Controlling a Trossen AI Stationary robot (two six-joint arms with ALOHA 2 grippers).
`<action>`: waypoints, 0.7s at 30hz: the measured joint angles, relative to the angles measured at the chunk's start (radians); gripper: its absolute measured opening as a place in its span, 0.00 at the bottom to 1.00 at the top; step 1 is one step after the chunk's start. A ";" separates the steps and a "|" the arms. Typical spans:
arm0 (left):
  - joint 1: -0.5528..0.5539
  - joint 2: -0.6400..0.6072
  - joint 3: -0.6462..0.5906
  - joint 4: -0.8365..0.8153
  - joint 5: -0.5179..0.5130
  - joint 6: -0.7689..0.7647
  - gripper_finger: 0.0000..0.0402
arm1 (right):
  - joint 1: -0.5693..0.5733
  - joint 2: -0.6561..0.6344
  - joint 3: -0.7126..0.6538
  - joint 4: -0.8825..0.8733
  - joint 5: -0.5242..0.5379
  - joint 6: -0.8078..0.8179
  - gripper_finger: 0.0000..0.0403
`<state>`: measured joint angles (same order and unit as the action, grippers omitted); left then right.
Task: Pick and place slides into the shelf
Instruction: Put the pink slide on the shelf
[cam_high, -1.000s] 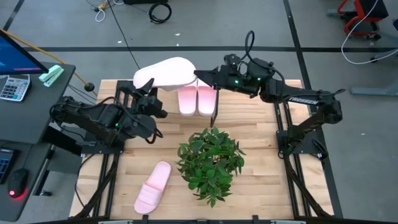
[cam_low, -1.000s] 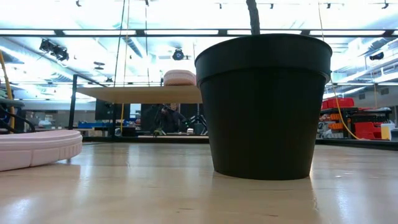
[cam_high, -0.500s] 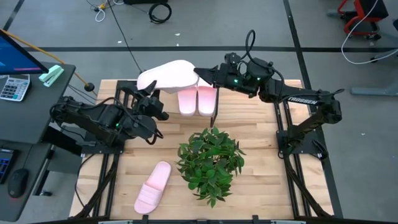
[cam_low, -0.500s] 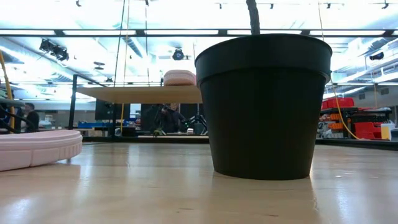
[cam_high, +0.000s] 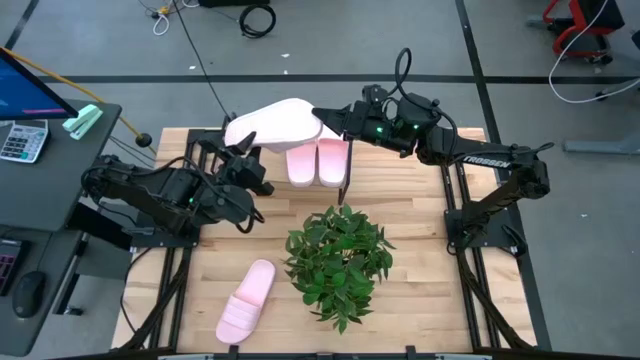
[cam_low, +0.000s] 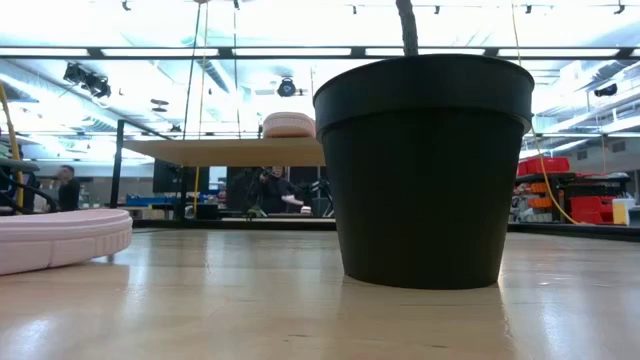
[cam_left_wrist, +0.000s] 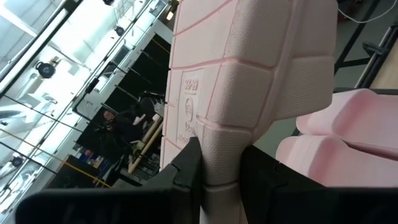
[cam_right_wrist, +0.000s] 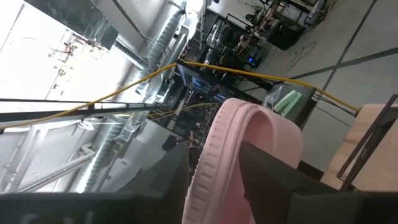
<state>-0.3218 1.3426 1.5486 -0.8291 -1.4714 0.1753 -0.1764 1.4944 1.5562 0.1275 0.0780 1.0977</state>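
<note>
one pale pink slide (cam_high: 272, 124) is held up in the air over the table's 11 o'clock area, above the shelf (cam_high: 330, 190), gripped from one end. the left gripper (cam_high: 243, 160) is clamped on its near end; in the left wrist view the dark fingers (cam_left_wrist: 186, 168) pinch the ridged foam sole (cam_left_wrist: 249, 81) between them. the right gripper (cam_high: 322, 119) meets the same slide from the 1 o'clock side, and in the right wrist view its two fingers (cam_right_wrist: 267, 174) straddle the slide's rim (cam_right_wrist: 217, 155), closing on it.

two more slides (cam_high: 316, 162) stand side by side at 12 o'clock, just under the raised one, on the shelf with its thin black frame. from the low view the shelf board (cam_low: 225, 150) shows edge-on with a pink slide (cam_low: 288, 124) resting on top.

a fourth slide (cam_high: 246, 301) lies flat on the wooden table (cam_high: 420, 280) at about 7 o'clock, well apart from the others. a potted plant (cam_high: 338, 262) sits near the table's centre, its black pot (cam_low: 425, 170) filling the low view.

beyond the table a person (cam_low: 272, 190) is visible in the room behind.
</note>
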 joint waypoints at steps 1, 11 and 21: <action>0.000 0.000 0.000 0.001 0.002 0.000 0.20 | 0.000 0.000 0.000 0.000 0.000 0.000 0.35; 0.000 -0.001 0.000 0.002 0.017 0.000 0.20 | 0.003 -0.001 0.000 0.001 -0.010 -0.017 0.15; 0.006 -0.001 0.000 0.000 0.023 0.004 0.19 | 0.032 -0.002 0.000 0.002 -0.034 -0.080 0.29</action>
<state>-0.3161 1.3418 1.5486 -0.8294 -1.4483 0.1795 -0.1447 1.4929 1.5566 0.1291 0.0439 1.0175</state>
